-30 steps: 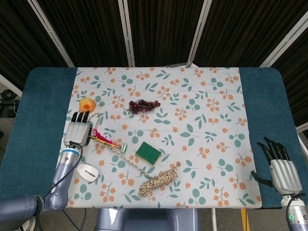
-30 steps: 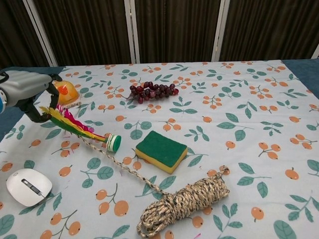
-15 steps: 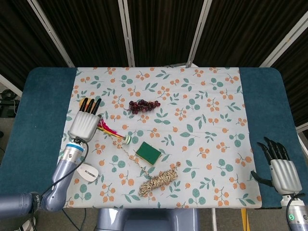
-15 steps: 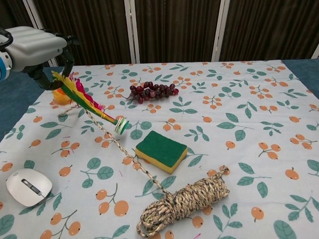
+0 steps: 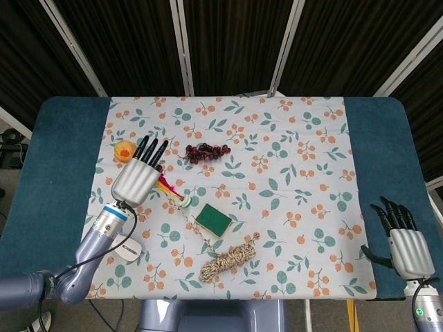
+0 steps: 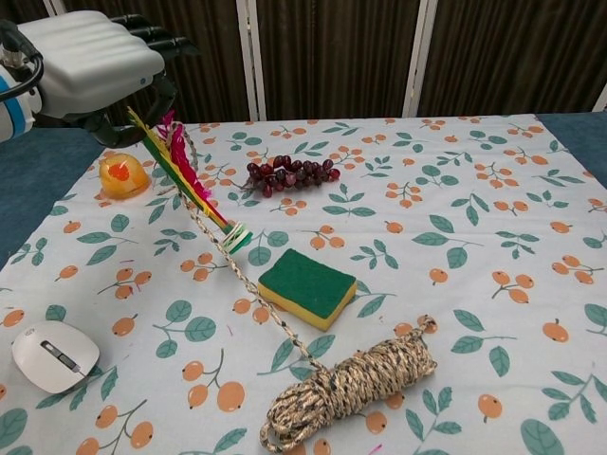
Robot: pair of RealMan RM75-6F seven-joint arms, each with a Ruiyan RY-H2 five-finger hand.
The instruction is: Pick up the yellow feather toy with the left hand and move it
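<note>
Left hand: left hand (image 6: 90,59) with fingers (image 5: 151,149) closed on the feather end of the yellow feather toy (image 6: 185,180).
Toy: raised above the surface (image 5: 62,159), slanting down, base over the rope (image 6: 351,384) tail, near the green sponge (image 6: 306,287).
Right hand: right hand (image 5: 403,243) holding nothing, fingers apart, at the surface's near right edge.
Nearby: orange duck (image 6: 122,175), grapes (image 6: 291,172), mouse (image 6: 52,354).

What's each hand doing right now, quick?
Left hand: holding the yellow feather toy, lifted off the cloth.
Right hand: open, holding nothing, fingers apart.
</note>
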